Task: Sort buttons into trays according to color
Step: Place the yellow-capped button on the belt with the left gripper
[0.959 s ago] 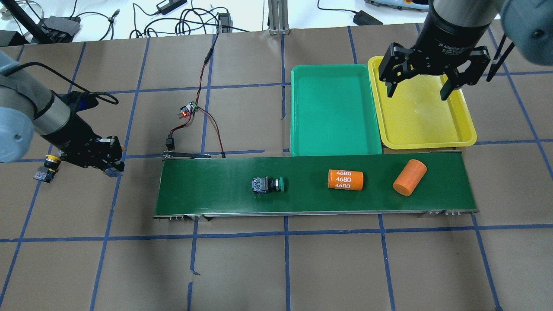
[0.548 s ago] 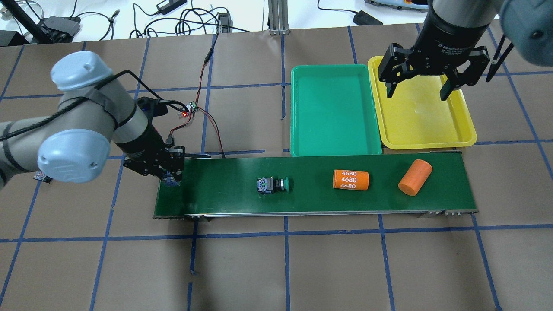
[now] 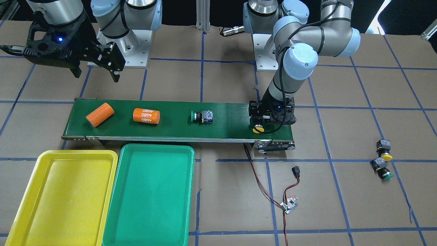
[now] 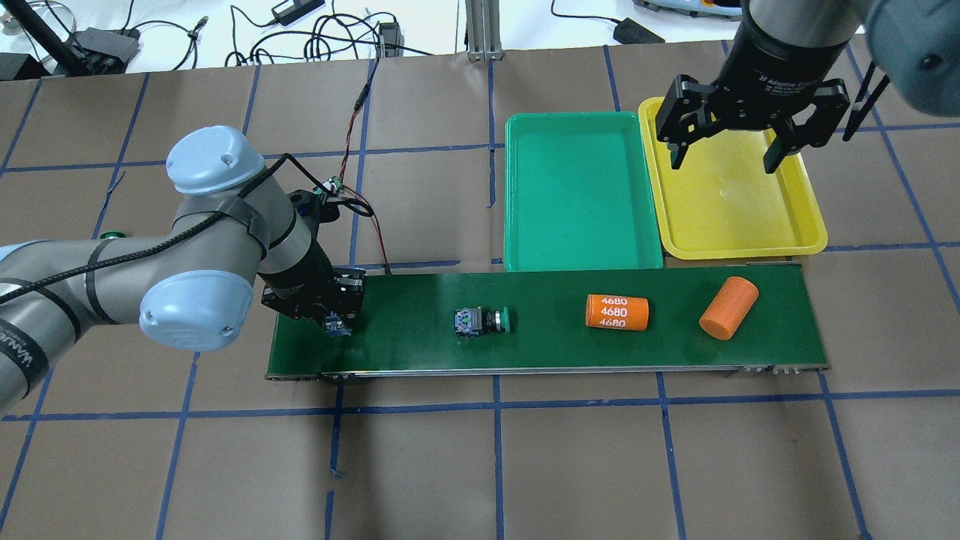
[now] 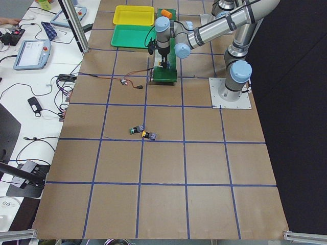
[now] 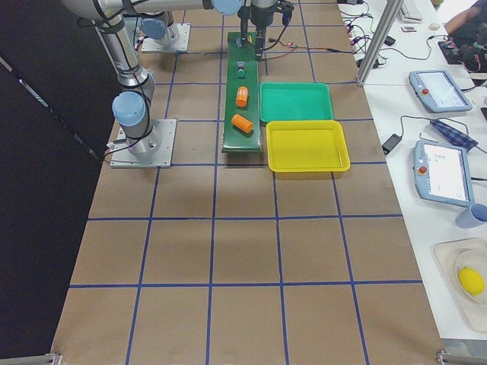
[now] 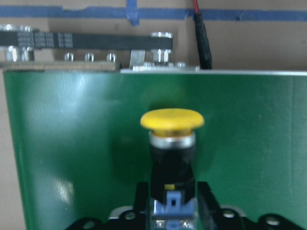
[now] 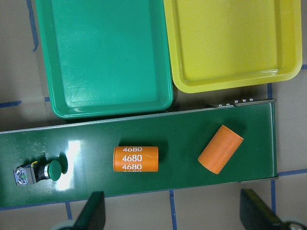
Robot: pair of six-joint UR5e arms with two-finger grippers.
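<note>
"Swinging across within the last second, the left gripper (image 4: 336,324) has left the bare table and is over the end of the conveyor belt (image 4: 405,349) farthest from the trays. What does it carry?"

"A yellow-capped button (image 7: 171,120). Its fingers (image 7: 142,201) are opening around the black body, with the cap pointing forward, low over the belt. Whether it touches the belt, I cannot tell."

"And the other things on the belt?"

"All three have crept towards the trays' end: the green-capped button (image 4: 480,322), the orange cylinder printed 4680 (image 4: 616,312) and the plain orange cylinder (image 4: 726,308). So I judge the belt is running, and this release will send the yellow one after them."

"The right gripper (image 4: 726,160)?"

"It has not moved. It hangs high above the belt, near the yellow tray (image 4: 795,229), with its fingers wide apart and nothing between them. The green tray (image 4: 585,225) just beside holds nothing either, so no button is sorted yet. A second yellow button (image 3: 385,150) and a second green button (image 3: 382,169) lie together on the table, well apart from the belt."
</note>
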